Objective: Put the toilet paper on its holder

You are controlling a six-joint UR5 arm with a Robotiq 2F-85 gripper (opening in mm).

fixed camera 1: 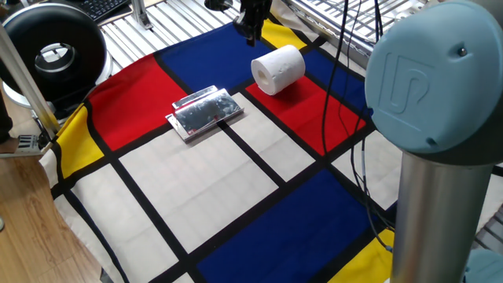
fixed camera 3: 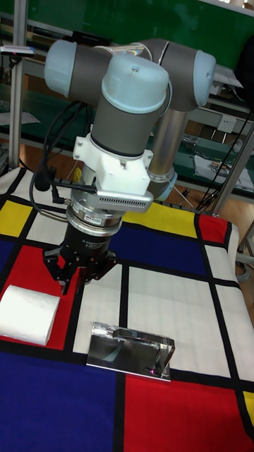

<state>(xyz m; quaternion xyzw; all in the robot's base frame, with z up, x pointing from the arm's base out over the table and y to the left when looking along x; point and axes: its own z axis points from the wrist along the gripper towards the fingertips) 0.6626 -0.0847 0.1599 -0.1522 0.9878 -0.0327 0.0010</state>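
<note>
The toilet paper (fixed camera 1: 278, 69) lies on its side on a red panel of the checked cloth (fixed camera 1: 196, 181) that covers the bench, in the upper middle of the fixed view, its hollow core facing the lower left of the frame. In the tall fixed view the toilet paper (fixed camera 3: 27, 314) sits at the left edge, low in the frame, again on red. The holder (fixed camera 1: 204, 112), a shiny plate with mottled reflections, rests flat on the cloth to the lower left of the roll, across a black line between a red panel and a white one; the two are near but apart. In the tall view the holder (fixed camera 3: 131, 351) lies right of the roll, a raised bar showing along its top.

The gripper (fixed camera 3: 74, 280) hangs above the cloth between and behind the two things, touching neither; its jaws hold nothing, and whether they are spread or pressed together I cannot tell. A black round device (fixed camera 1: 53, 56) stands at the upper left of the fixed view
</note>
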